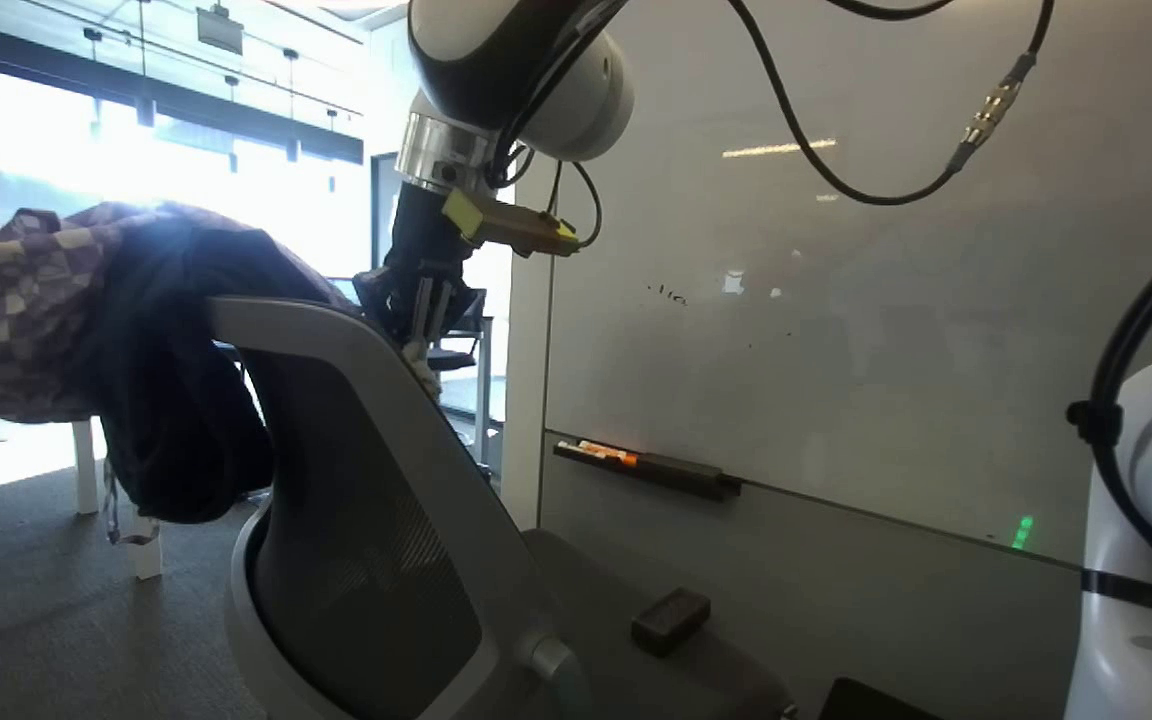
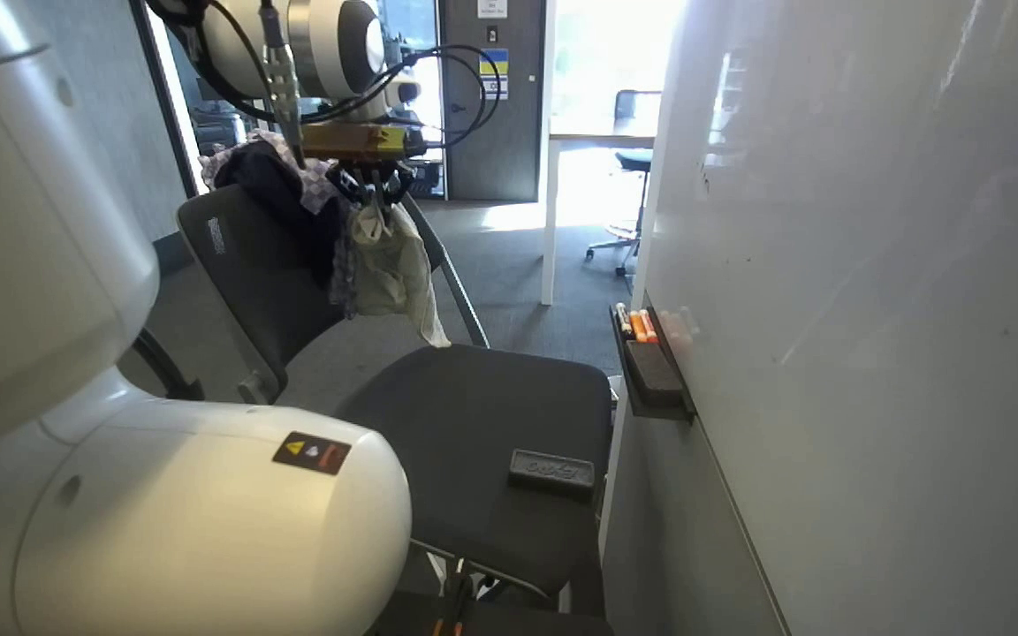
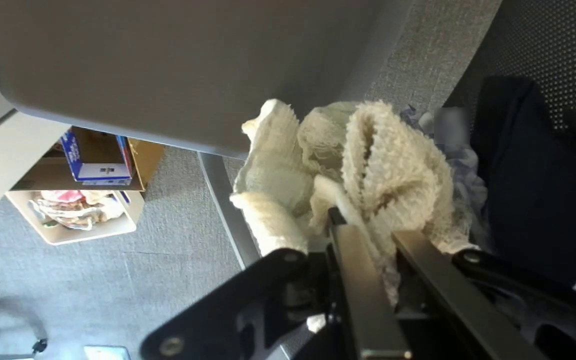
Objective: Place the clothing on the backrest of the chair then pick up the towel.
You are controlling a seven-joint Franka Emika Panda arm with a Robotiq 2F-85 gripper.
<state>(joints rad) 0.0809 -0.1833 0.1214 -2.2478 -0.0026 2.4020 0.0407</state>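
Note:
The chair's grey backrest (image 1: 366,500) (image 2: 231,256) stands below the arm. Dark navy and checkered clothing (image 1: 181,390) (image 2: 270,185) hangs over its top edge; it also shows at the right in the wrist view (image 3: 533,190). My gripper (image 1: 423,345) (image 2: 376,199) (image 3: 375,232) points down beside the backrest's top. It is shut on a cream towel (image 2: 394,269) (image 3: 403,170), with a fold between its fingers. The towel hangs down in front of the backrest, above the seat's rear edge, close to the clothing. In an exterior view most of the towel (image 1: 424,370) is hidden behind the chair frame.
The dark chair seat (image 2: 474,415) (image 3: 193,65) carries a black eraser (image 2: 551,470) (image 1: 671,620). A whiteboard (image 1: 836,330) (image 2: 854,265) stands alongside, with a marker tray (image 1: 656,472) (image 2: 655,371) jutting out. Boxes (image 3: 100,175) and a white bin (image 3: 80,235) sit on the floor.

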